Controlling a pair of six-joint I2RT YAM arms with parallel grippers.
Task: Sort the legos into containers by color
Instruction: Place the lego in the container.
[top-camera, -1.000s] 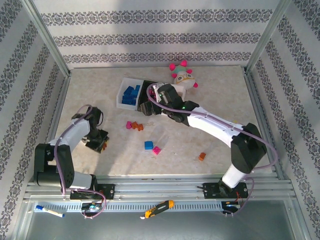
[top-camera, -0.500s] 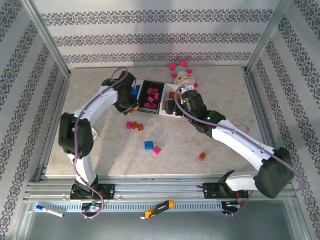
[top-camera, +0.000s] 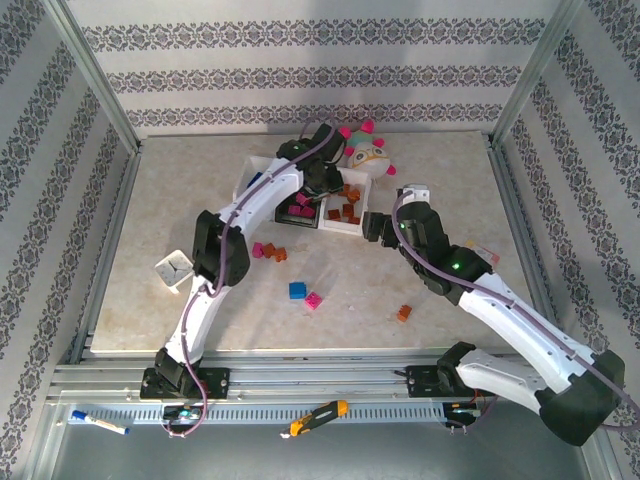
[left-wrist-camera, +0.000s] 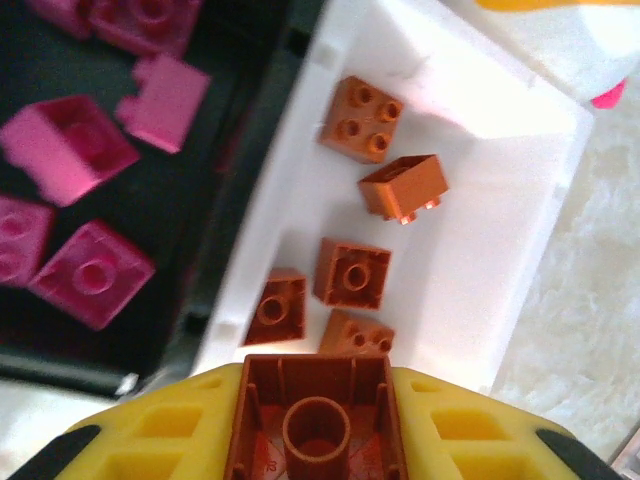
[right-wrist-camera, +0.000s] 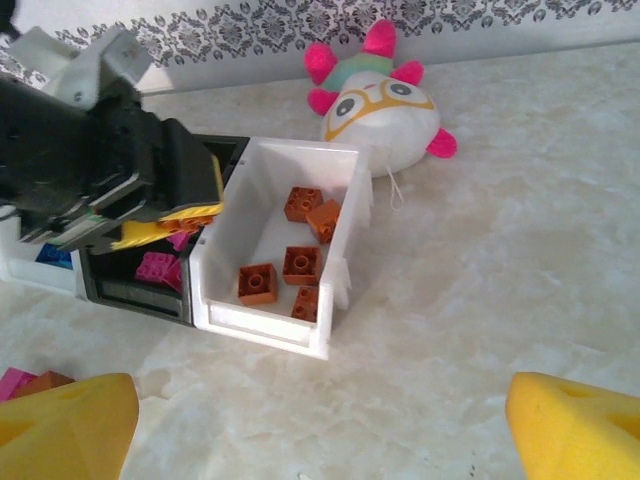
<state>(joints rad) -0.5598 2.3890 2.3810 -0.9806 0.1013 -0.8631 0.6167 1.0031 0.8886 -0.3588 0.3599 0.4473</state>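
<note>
With left gripper (left-wrist-camera: 315, 435) clamped on the orange brick (left-wrist-camera: 316, 385), nudge forward over the white bin (left-wrist-camera: 485, 215) just ahead, then release low.

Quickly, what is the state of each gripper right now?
Left gripper: closed, holding an orange brick.
Right gripper: open, holding nothing.

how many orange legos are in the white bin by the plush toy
5: two orange legos at the end of the white bin nearest the plush toy, one mid-floor, two by the opposite wall. A sixth lego is held in the left gripper, not in the bin.
</note>
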